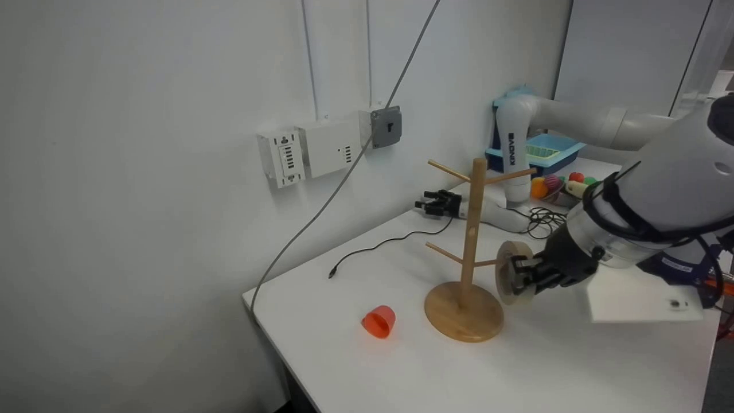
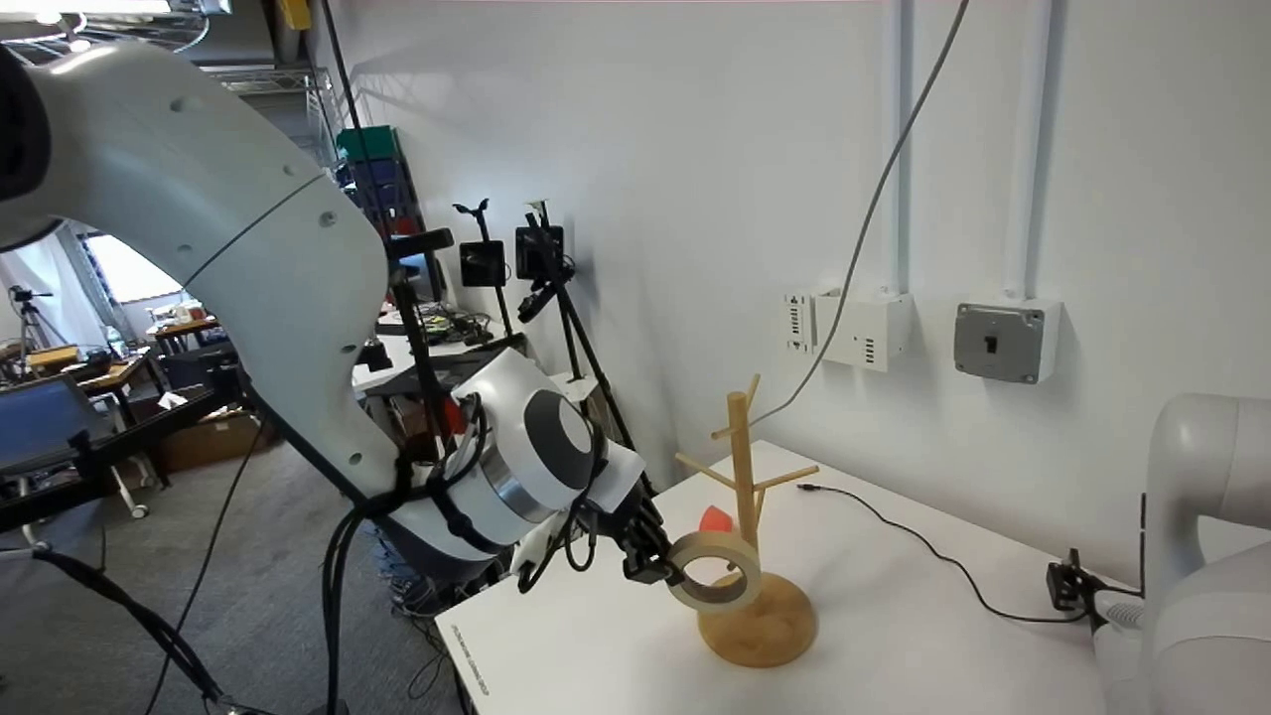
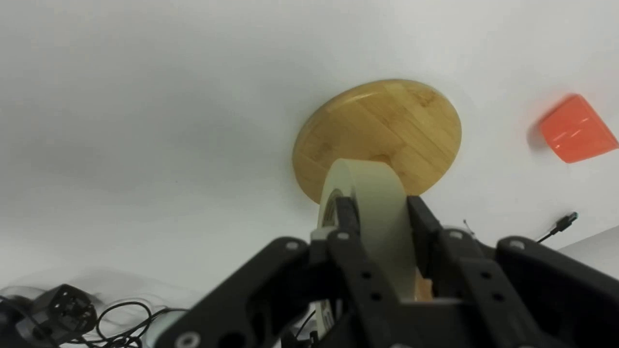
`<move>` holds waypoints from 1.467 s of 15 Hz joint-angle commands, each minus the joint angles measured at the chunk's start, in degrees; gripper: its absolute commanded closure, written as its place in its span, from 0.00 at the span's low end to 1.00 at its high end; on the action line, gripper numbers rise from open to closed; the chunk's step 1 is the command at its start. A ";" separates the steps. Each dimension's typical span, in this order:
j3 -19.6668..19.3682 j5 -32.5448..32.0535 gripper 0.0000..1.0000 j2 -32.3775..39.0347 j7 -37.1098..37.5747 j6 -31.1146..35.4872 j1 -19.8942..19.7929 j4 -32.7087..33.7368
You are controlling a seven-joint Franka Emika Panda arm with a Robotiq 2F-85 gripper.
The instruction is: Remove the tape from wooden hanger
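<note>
My fingers [image 3: 421,217] are drawn in on the tape [image 3: 382,203], parted only by its width; in the wrist view one stands on either side of it. Both exterior views place the tape on edge, raised off the worktop [image 1: 413,373] and just beside the hanger [image 1: 469,246]. In an exterior view, one lower peg [image 1: 485,263] runs toward the tape and meets its outline; whether the peg's tip lies within the hollow centre I cannot tell. In an exterior view, the tape [image 2: 713,544] overlaps the lower pole [image 2: 742,447] and part of the base [image 2: 765,636]. The hanger stands upright, its round base flat on the worktop, with further pegs [image 1: 510,176] near the top of the pole. My arm [image 2: 298,268] slants down toward the worktop, the fingers at its end.

Surroundings: an orange cup [image 1: 379,322] lies on its side, near the base yet apart from it. A black cable [image 1: 394,239] trails across the worktop and ends in a plug [image 3: 565,222]. A second white arm [image 1: 518,146], lettered KINOVA, is also at the worktop, with a blue basket [image 1: 565,154] just beyond it. Three boxes [image 1: 330,148] are fixed to the wall [image 1: 143,172] above the worktop.
</note>
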 commanded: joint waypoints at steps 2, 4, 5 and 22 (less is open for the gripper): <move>-3.04 -6.59 0.92 -4.86 4.58 0.16 1.15 -2.85; -3.47 -9.19 0.92 -5.89 6.25 0.08 0.94 -3.13; -3.58 -10.24 0.92 -6.33 6.94 0.15 0.79 -3.25; -2.94 -14.46 0.92 -9.35 16.30 -3.87 0.66 -6.22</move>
